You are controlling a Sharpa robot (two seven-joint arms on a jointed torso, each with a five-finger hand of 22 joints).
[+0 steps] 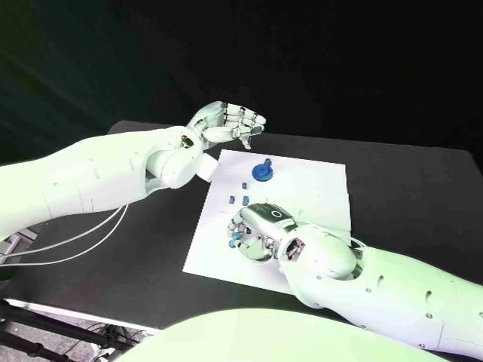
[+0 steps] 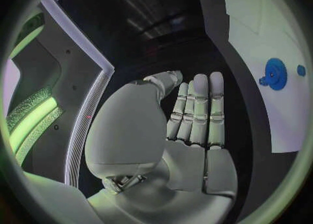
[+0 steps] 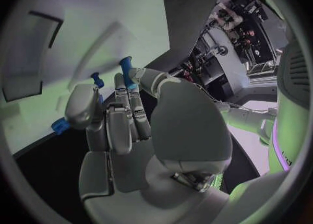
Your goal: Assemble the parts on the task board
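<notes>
**Right hand works a small peg at the board's near edge**

The left hand (image 1: 228, 123) hovers beyond the white rectangular task board (image 1: 317, 185), fingers straight, pressed together, holding nothing. The right hand (image 1: 261, 230) pinches a small blue peg (image 3: 125, 72); lower it squarely. The round blue gear (image 1: 262, 172) sits apart; other blue pegs (image 1: 239, 200) crowd close.

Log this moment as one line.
left hand: raised, empty, off the task board | right hand: on board, small blue part between fingers | blue gear: untouched
</notes>
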